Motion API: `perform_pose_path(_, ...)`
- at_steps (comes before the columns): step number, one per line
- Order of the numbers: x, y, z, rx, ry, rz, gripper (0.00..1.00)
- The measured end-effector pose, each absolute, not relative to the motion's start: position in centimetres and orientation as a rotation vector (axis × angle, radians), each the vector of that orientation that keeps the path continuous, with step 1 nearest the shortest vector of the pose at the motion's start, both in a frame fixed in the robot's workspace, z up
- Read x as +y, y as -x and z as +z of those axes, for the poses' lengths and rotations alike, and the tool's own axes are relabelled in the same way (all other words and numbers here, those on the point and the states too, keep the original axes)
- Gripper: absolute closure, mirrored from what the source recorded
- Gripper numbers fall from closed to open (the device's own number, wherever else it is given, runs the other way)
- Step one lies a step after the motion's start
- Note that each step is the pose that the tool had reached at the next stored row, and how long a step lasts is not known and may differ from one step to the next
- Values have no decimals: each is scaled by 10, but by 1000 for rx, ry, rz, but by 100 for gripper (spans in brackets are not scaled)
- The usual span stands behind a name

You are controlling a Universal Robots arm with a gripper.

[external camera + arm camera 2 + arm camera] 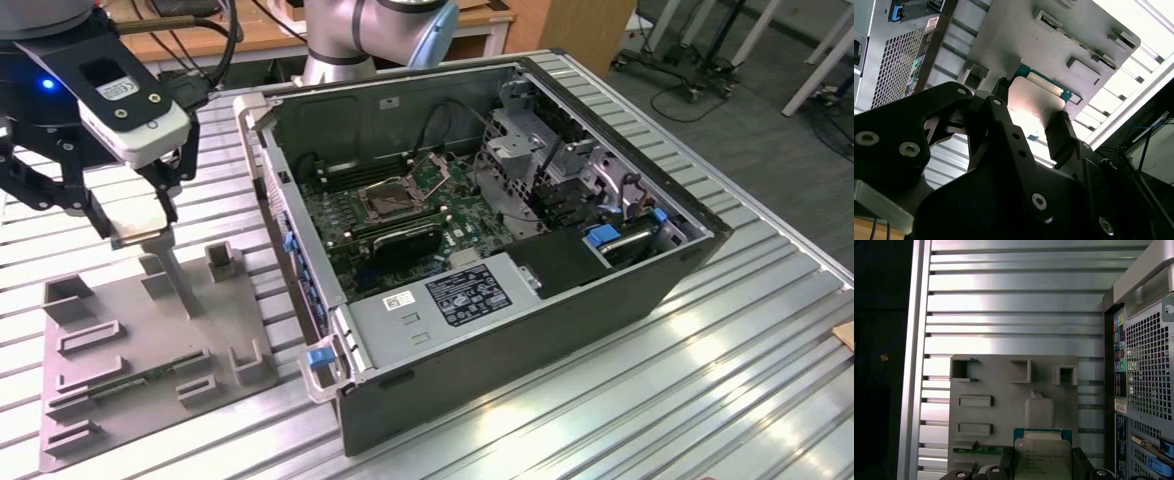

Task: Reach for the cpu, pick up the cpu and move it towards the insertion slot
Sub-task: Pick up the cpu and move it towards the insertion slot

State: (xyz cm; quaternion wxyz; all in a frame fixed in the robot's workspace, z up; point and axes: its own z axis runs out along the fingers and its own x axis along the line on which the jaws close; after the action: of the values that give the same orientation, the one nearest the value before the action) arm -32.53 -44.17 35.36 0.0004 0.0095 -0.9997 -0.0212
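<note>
The cpu (1043, 456), a flat silvery square with a green rim, sits between my gripper's (1043, 465) two black fingers (1080, 462), which are shut on its opposite edges. The second wrist view shows its bright metal face (1036, 97) clamped between the same fingers (1060, 131). It hangs above the grey plastic fixture (147, 370), clear of the square recess (1039, 412). In the exterior view my gripper (138, 232) is at the left, above the fixture's posts. The insertion slot (387, 196), with its silvery frame and dark centre, lies on the green board inside the open computer case, off to the exterior view's right of the gripper.
The open black computer case (534, 330) stands beside the fixture on a ribbed aluminium table (747, 330). Its side wall (287, 215) rises between the gripper and the board. Upright posts (220, 262) stick up from the fixture. Drive cages and cables (534, 150) crowd the case's far side.
</note>
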Motion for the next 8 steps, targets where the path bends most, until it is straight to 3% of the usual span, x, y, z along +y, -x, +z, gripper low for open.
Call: perform_pose_path(8,-442,315,354,-3140,-30,-67,46)
